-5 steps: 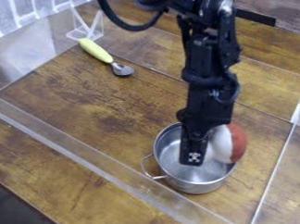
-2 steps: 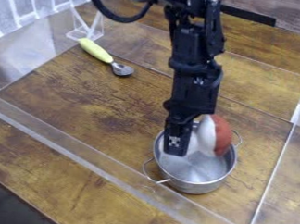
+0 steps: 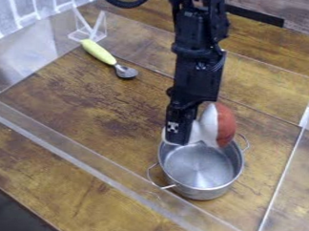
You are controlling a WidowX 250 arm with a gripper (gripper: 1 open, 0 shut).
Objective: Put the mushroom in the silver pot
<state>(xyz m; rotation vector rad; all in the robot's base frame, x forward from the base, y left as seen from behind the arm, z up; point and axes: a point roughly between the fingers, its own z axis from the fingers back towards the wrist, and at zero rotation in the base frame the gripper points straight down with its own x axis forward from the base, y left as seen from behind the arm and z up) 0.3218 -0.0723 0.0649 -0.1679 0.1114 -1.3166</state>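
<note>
The mushroom [image 3: 217,126], white stem and reddish-brown cap turned sideways, hangs just above the far rim of the silver pot [image 3: 201,171]. My gripper [image 3: 195,128] is shut on the mushroom, its dark fingers [image 3: 180,126] pointing down over the pot's back left edge. The pot is shiny, round and lidless, with a small loop handle at its front left, and its inside shows nothing but reflections. It stands on the wooden table near the front right.
A yellow-handled spoon [image 3: 108,58] lies at the back left of the wooden table [image 3: 81,105]. Clear plastic walls [image 3: 67,133] fence the work area at front, left and right. A clear holder [image 3: 86,31] stands behind the spoon.
The arm has swung left and lifted a little, carrying the mushroom from the pot's right side to above its far rim. The pot and spoon stayed put.
</note>
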